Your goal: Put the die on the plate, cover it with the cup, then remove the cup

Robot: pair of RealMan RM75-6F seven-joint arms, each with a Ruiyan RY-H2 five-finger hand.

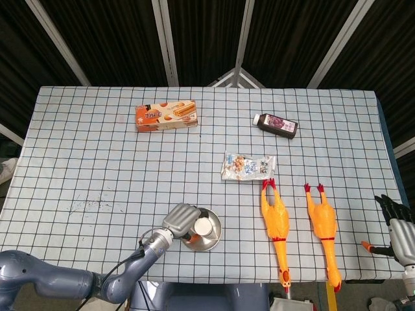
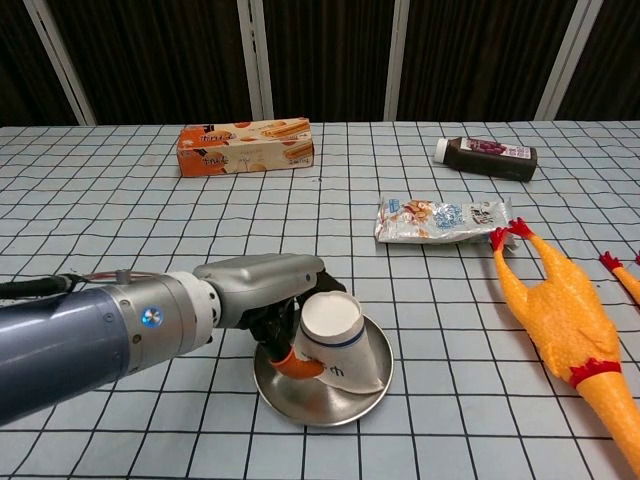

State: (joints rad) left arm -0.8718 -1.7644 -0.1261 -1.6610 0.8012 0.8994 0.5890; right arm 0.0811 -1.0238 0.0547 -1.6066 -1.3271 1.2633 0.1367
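My head view: high above near table edge, looking steeply down, whole table in frame. My chest view: low, near, facing 12 o'clock across tabletop. Both share plate, snack box at 11 o'clock.

The left arm enters from the lower left of both views and reaches toward the bottom centre, its forearm low and nearly level. The left hand lies knuckles up, fingers curled around the cup. The right hand rests at the lower right edge of the head view, dark fingers spread and holding nothing.
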